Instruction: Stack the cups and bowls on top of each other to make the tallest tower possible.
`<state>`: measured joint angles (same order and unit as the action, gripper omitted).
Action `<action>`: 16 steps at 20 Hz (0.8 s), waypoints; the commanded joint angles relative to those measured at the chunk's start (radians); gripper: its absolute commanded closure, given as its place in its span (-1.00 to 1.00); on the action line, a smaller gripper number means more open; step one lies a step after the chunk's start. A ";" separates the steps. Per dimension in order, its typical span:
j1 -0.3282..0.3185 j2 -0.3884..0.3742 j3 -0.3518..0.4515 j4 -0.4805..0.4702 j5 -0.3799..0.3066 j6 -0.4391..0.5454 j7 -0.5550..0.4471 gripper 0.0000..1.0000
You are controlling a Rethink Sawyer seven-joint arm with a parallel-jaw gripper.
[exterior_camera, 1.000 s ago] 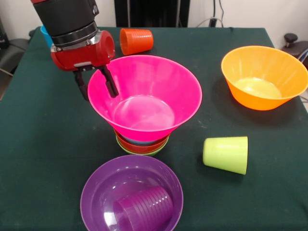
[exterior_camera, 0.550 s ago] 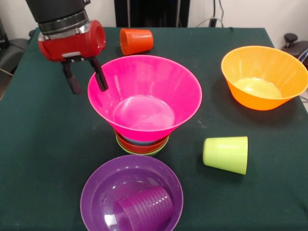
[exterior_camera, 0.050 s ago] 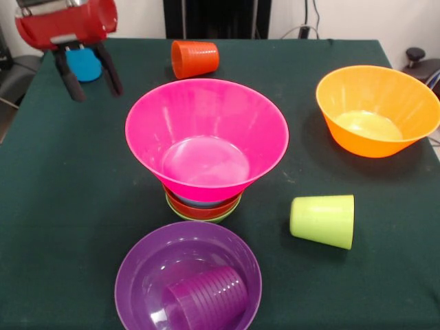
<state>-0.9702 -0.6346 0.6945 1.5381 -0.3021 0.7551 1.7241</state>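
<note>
Gripper [exterior_camera, 0.050 s ago: 88,81]: fingers hanging spread, empty, above the blue cup [exterior_camera, 0.050 s ago: 84,65]
Pink bowl [exterior_camera, 0.050 s ago: 206,137]: sitting upright atop the nested small bowls [exterior_camera, 0.050 s ago: 203,207]
Lime green cup [exterior_camera, 0.050 s ago: 323,221]: lying sideways; mouth facing right
Purple cup [exterior_camera, 0.050 s ago: 205,297]: lying inside the purple bowl [exterior_camera, 0.050 s ago: 137,275]

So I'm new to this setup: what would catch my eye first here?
The large pink bowl at the table's middle, perched on a stack of small bowls. Next, the purple bowl at the near edge with a purple cup lying inside, and the big orange-yellow bowl at the right. The open gripper hangs at the upper left.
</note>
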 commanded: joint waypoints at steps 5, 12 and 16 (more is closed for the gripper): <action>0.091 -0.150 -0.025 -0.025 0.078 0.300 0.024 -1.00; 0.220 -0.121 -0.152 -0.157 -0.013 0.382 0.156 -1.00; 0.279 -0.082 -0.229 -0.186 -0.036 0.351 0.227 -1.00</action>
<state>-0.7968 -0.7712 0.6135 1.4289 -0.2486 1.0224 1.7336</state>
